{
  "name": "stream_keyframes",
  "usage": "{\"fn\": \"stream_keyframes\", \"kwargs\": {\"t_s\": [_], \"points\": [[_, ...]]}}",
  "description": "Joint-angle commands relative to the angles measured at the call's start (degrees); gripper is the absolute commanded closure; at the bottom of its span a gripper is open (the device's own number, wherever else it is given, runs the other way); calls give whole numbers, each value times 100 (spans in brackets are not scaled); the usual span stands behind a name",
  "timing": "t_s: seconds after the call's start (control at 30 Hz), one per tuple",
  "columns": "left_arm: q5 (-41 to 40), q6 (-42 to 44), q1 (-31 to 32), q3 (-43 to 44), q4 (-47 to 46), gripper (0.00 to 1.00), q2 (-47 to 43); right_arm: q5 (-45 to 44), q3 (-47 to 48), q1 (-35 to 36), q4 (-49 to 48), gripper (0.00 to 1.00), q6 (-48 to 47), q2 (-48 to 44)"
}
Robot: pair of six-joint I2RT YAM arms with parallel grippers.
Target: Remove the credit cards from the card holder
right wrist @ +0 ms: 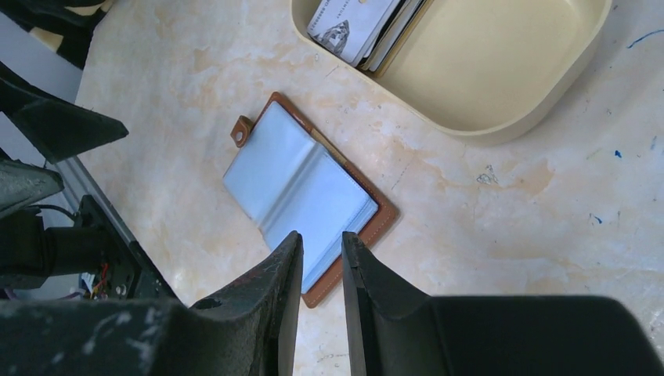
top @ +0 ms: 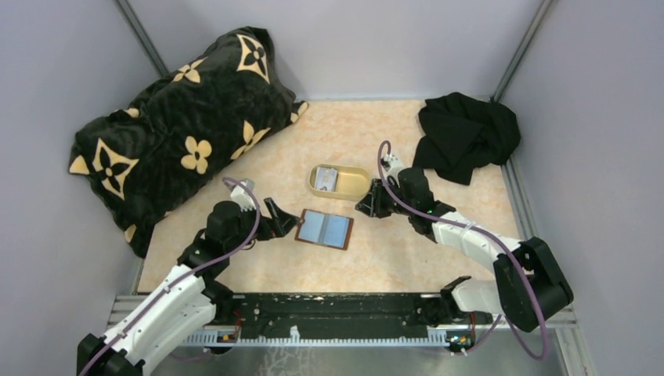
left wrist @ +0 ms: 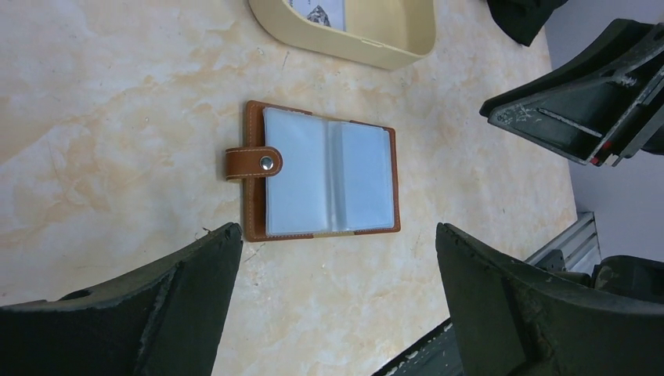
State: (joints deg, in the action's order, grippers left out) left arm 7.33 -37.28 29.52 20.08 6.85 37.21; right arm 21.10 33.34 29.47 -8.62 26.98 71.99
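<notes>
Lying open flat mid-frame, card holder (top: 324, 229): light, floppy, sleeves probably empty; pinch stiff brown edge. Credit cards (right wrist: 352, 27) in tray (right wrist: 501, 129), upper centre. Left gripper (top: 283, 221) spread wide, empty; right gripper (right wrist: 322, 243) narrowly parted, empty.

My overhead camera looks down from above and behind the arm bases and takes in the whole table (top: 376, 258) from fairly far off. The left wrist camera sits low and close, facing the card holder (left wrist: 321, 172) past its own fingers (left wrist: 172, 305). The right wrist camera looks down steeply, also close, I think from the opposite side. All three views share the card holder and at least part of the tray (right wrist: 501, 129).
</notes>
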Motion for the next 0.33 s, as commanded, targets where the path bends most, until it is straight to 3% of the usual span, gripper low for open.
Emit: {"fn": "stream_keyframes", "kwargs": {"t_s": [0.0, 0.3], "points": [[-132, 184, 20, 301, 379, 1, -80, 45, -93, 23, 12, 74, -177, -420], [-367, 167, 16, 219, 355, 1, -65, -465, 83, 15, 301, 73, -615, -558]]}}
